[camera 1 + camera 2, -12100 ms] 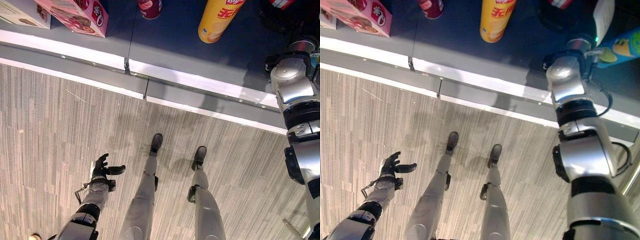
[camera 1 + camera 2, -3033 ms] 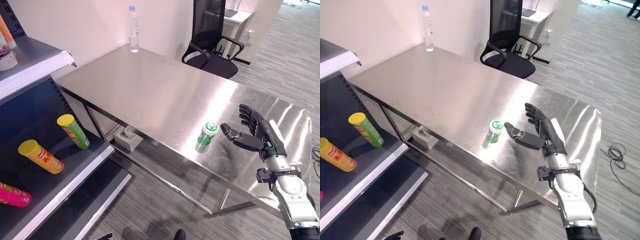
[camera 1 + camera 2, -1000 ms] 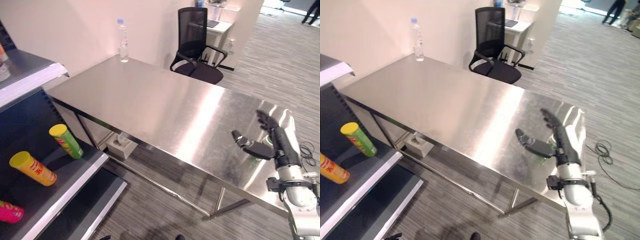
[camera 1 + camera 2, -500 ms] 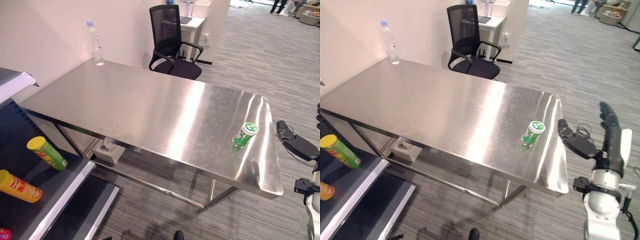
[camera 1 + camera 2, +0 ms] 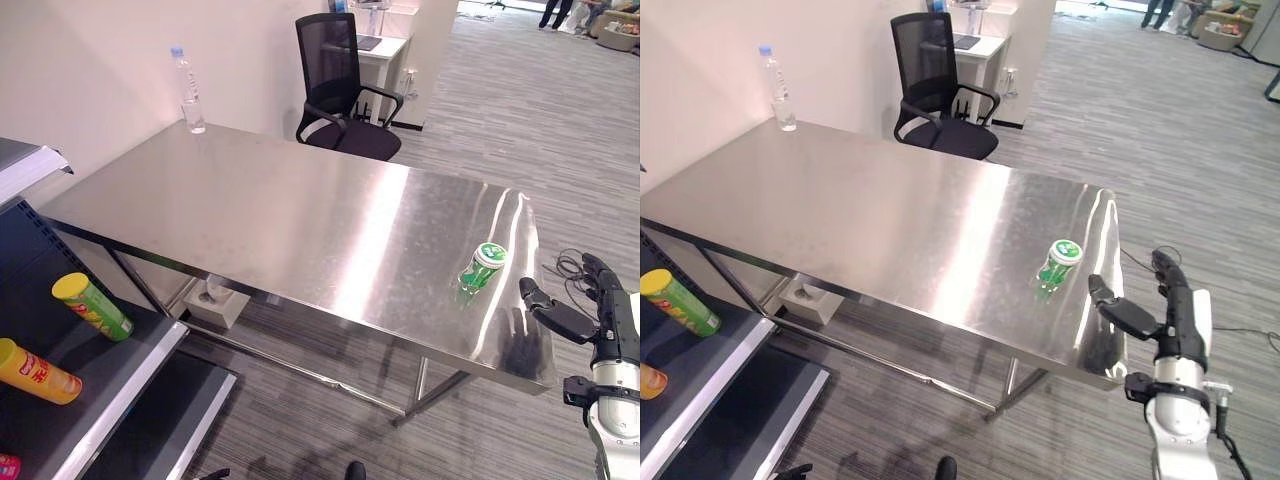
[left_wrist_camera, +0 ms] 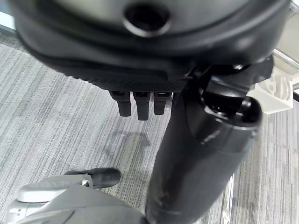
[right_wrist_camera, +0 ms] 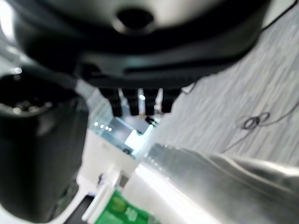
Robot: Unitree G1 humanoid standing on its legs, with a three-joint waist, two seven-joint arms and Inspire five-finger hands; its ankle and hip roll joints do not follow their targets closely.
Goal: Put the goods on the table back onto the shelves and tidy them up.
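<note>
Near table corner, green cup, right hand beside, fingers spread, left hand fingers straight, far bottle, chair.

The robot's dark right hand is raised on its silver-grey forearm, fingers straight and slightly spread, pointing away from the body, with the thumb jutting out sideways toward the robot's left. The dark left hand hangs low with its fingers pointing down at the floor, uncurled, grasping nothing.
</note>
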